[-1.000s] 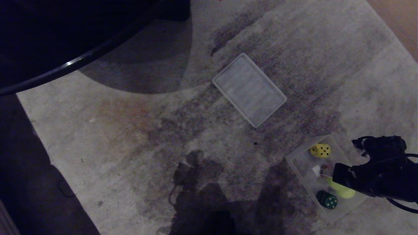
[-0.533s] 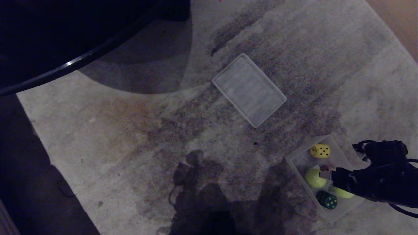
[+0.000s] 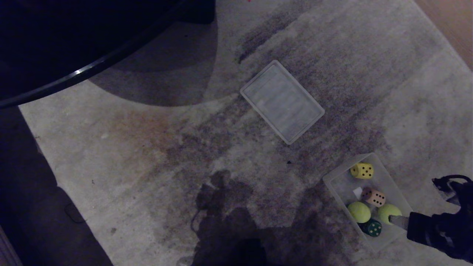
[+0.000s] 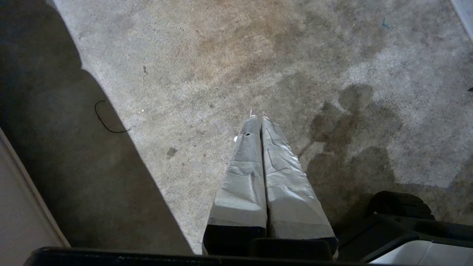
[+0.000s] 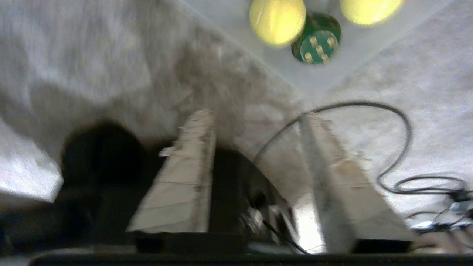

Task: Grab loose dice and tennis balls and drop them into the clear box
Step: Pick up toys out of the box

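The clear box (image 3: 342, 186) stands on the carpet at the lower right of the head view. Inside it lie a yellow die (image 3: 362, 170), a brown die (image 3: 373, 197), a green die (image 3: 372, 228) and two tennis balls (image 3: 358, 211) (image 3: 388, 212). My right gripper (image 3: 401, 221) hangs just past the box's near right wall; its jaws stand open and hold nothing. In the right wrist view that gripper (image 5: 258, 114) has a tennis ball (image 5: 277, 20) and the green die (image 5: 317, 42) ahead of it. My left gripper (image 4: 257, 118) is shut over bare carpet.
A flat ribbed clear lid (image 3: 282, 101) lies on the carpet in the middle of the head view. A dark round table edge (image 3: 79, 72) fills the upper left. A black cable (image 5: 391, 147) loops beside the right gripper. Wood floor (image 3: 454, 22) borders the carpet at the upper right.
The right gripper opened over the box and let go of a tennis ball, which now lies inside. The arm then drew back toward the lower right, uncovering the balls and dice.
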{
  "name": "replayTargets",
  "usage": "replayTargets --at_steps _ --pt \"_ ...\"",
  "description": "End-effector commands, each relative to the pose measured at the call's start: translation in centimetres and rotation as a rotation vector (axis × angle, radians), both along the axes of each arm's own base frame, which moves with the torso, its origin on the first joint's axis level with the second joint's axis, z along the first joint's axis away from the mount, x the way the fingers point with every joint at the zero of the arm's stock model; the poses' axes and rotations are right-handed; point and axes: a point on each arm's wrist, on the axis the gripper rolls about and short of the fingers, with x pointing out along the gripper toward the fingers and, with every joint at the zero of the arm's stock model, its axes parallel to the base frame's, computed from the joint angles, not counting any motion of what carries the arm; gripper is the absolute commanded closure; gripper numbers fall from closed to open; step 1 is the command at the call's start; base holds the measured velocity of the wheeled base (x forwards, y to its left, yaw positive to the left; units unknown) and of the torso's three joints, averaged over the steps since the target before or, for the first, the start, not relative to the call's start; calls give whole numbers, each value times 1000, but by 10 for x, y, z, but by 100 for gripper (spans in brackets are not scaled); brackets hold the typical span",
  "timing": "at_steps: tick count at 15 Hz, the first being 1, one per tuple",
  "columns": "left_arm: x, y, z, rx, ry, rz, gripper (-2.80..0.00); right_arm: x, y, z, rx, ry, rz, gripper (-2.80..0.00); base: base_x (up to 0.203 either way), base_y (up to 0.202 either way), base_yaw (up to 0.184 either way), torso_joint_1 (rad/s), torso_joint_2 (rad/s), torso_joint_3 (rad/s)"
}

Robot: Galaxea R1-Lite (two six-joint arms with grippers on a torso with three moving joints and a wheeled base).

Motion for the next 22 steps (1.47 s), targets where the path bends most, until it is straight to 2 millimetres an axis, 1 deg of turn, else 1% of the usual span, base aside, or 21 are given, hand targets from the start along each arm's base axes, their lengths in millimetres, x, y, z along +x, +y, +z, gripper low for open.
replayTargets --at_steps 1,3,7,9,11,14,16,22 --pt "0 0 0 -2 -1 0 0 -47 1 11 -43 -139 42 0 0 0 0 0 0 0" --pt "0 0 0 -2 0 0 0 -76 0 5 -91 -177 73 0 0 0 0 0 0 0" --pt "0 0 0 -1 -1 0 0 -126 -1 -5 -178 -253 105 0 0 0 0 0 0 0" --pt "0 0 0 -2 -1 0 0 -144 -1 -10 -219 -312 118 0 0 0 0 0 0 0" --pt "0 0 0 0 1 0 0 -158 -1 -13 -253 -424 125 0 0 0 0 0 0 0" --pt "0 0 0 0 -1 0 0 -177 -1 -16 -280 -640 120 0 0 0 0 0 0 0" --pt "0 0 0 -1 -1 0 0 -183 -1 -18 -276 -728 109 0 0 0 0 0 0 0" --pt "0 0 0 -2 0 0 0 -182 -1 -18 -249 -732 98 0 0 0 0 0 0 0"
